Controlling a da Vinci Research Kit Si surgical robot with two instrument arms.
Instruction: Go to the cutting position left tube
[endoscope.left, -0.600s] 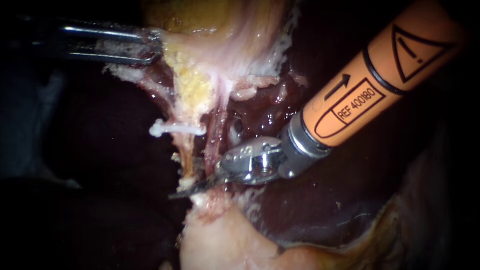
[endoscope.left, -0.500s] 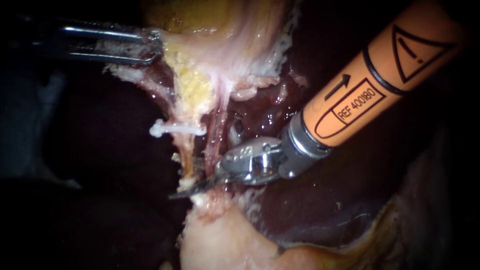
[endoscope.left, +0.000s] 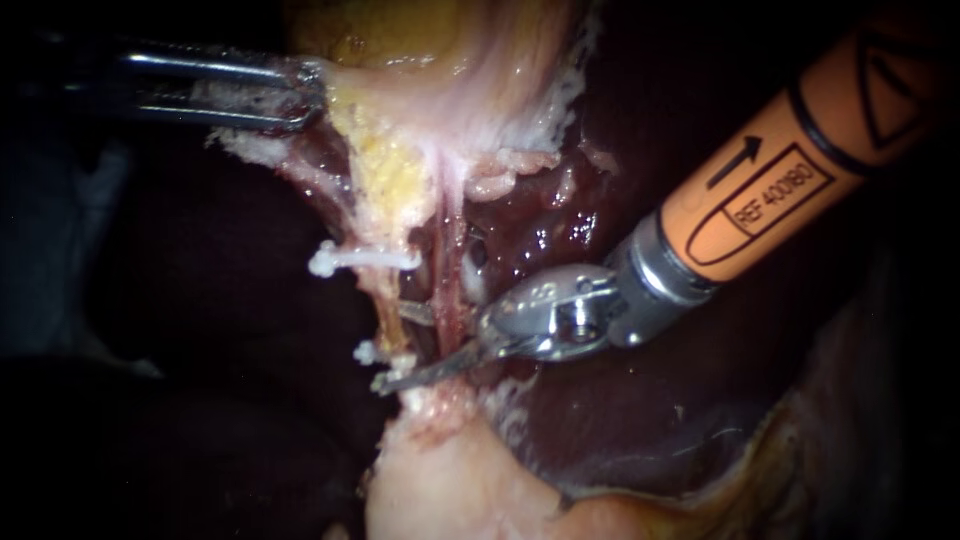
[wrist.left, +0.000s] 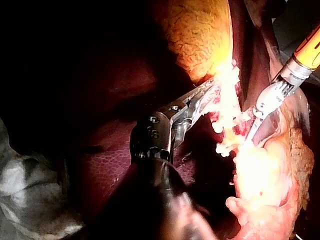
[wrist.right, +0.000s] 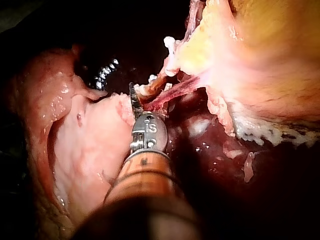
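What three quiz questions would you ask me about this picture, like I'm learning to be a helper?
1. True or false: the right instrument has its jaws open.
2. What is the left instrument holding? A a needle; B pale tissue; C nothing.
3. Fill in: the right instrument's shaft is coloured ___.
Key: 1 true; 2 B; 3 orange.

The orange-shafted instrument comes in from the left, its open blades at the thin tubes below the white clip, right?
No: the endoscope view shows the orange-shafted instrument coming in from the upper right. Its open blades are at the thin tubes below the white clip.
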